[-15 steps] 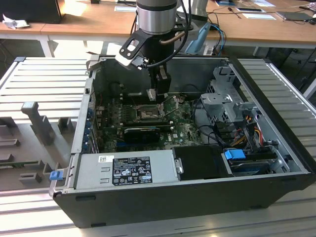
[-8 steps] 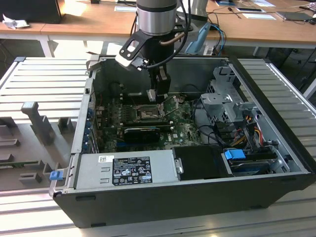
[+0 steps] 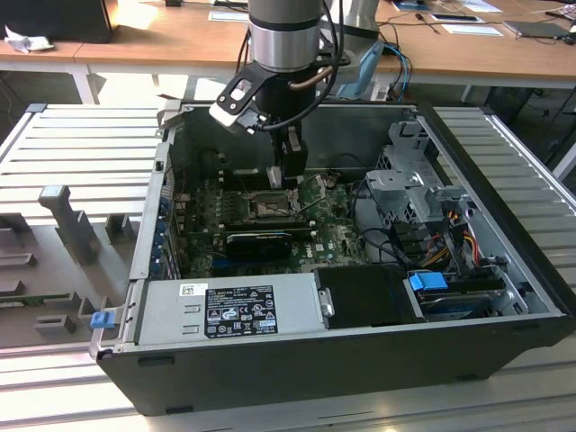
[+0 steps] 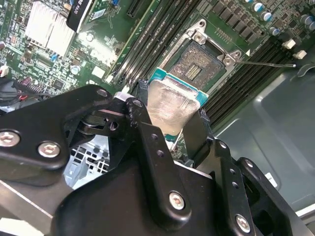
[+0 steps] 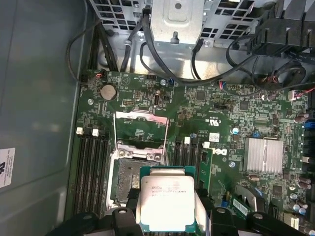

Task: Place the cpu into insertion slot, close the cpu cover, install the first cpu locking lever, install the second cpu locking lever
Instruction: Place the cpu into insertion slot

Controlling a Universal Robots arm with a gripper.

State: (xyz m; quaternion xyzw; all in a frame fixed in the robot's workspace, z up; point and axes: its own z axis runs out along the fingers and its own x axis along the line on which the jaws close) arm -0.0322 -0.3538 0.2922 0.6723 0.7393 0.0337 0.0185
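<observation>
second wrist view has the claw clamped on the cpu, a black finger pressed to each of two opposite edges and the pale metal top facing the camera. the chip hangs over the green board, not seated, just short of the insertion slot, whose grid of contacts lies uncovered. in the first wrist view the cpu overlaps the slot's edge nearest the claw, and the cpu cover stands open on its hinge at the side of the slot away from the claw. rows of memory slots run along both sides of the socket, and a finned silver heatsink sits well apart. in the exterior view the arm reaches down into the open computer case, with the grey power supply along its near wall.
</observation>
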